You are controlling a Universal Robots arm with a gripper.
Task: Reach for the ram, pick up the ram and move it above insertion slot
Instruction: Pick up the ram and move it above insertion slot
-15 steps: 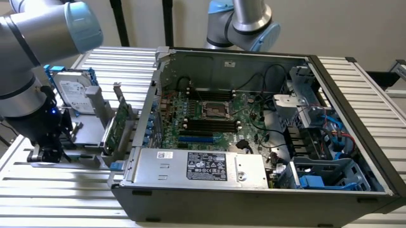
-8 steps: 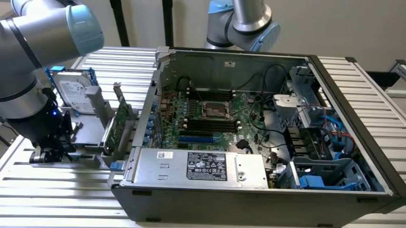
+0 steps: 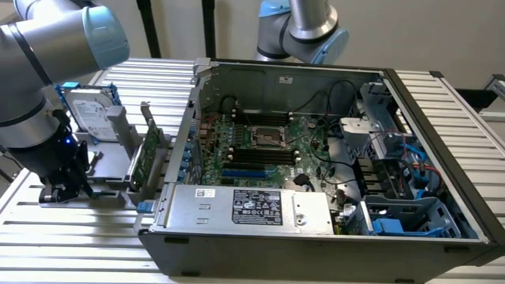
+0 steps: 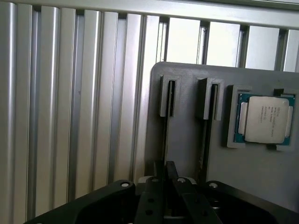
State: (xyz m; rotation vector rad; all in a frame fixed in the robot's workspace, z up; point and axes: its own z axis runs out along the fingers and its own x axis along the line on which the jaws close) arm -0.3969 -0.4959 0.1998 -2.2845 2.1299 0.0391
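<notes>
Ram stick [image 4: 164,140], thin, dark-edged, stood slotted in a grey plastic holder [image 4: 184,140], black fingers [image 4: 152,200] clenched on it; that holder lay on a ribbed aluminium surface [image 4: 70,116], pale wall [image 3: 442,29] behind.

A grey holder plate [image 4: 261,177] is seen lying on a ribbed aluminium table [image 4: 70,116], with a metal-capped processor [image 4: 265,119] seated in a recess of the plate beside two slotted brackets [image 4: 168,95]. The black gripper [image 4: 166,164] is seen with its fingers drawn close together over the thin groove running from one bracket. Whether anything is clamped between them cannot be made out.
</notes>
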